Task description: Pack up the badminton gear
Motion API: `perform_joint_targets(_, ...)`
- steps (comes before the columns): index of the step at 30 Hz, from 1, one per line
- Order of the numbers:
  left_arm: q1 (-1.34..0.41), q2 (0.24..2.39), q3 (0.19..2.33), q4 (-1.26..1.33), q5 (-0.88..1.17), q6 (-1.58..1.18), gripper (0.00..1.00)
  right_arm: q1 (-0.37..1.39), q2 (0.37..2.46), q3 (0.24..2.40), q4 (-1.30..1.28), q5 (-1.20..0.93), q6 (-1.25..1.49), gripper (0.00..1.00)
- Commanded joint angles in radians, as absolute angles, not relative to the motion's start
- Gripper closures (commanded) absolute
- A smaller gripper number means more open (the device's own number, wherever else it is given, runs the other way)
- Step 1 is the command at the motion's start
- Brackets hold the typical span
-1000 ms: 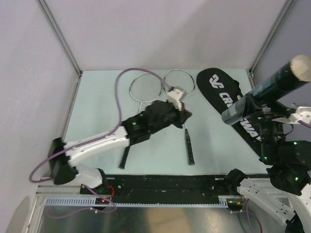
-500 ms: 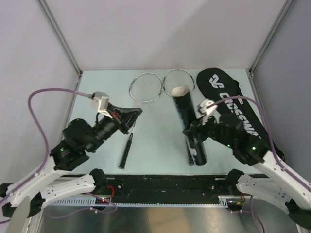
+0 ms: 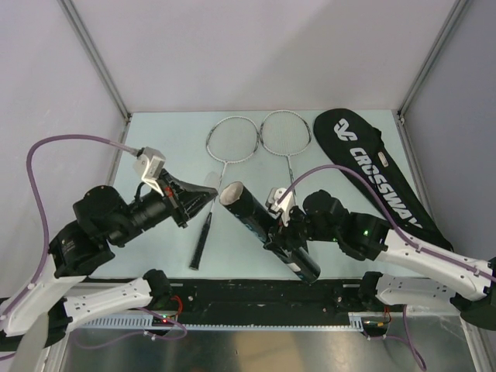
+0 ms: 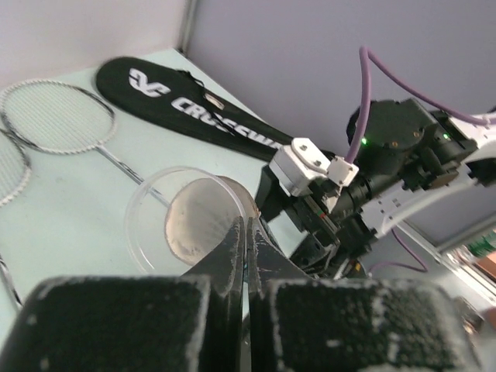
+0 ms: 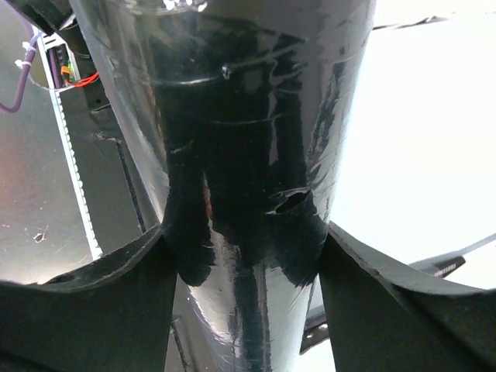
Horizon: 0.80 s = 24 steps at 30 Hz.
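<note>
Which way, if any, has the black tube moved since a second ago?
Yes. The black tube moved left and toward the arm bases, from above the racket bag.

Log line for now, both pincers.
left pincer: shut on clear cap | right pincer: gripping black tube | cap facing tube mouth | rackets, bag: on table

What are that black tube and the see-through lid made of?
The tube looks like cardboard wrapped in glossy black film: it shows reflections and wrinkles, and its inside is brownish. The lid is probably thin clear plastic, since the table shows through it.
</note>
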State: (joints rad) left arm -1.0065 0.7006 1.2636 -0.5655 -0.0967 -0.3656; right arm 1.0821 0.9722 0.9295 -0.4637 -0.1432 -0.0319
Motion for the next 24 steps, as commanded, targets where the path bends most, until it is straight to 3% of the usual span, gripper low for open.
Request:
perform_joint_targets(1,-1.002,0.714,1.294,-0.630,0.012,-0.428,1.00,1.105,0.958,0.928,-0.363,-0.170,-0.114,0.77)
perform_joint_targets(24,-1.002,0.751,1.287,-0.631,0.127,-0.521,1.00,1.120,0.918,0.909,-0.309,-0.116,-0.278,0.76)
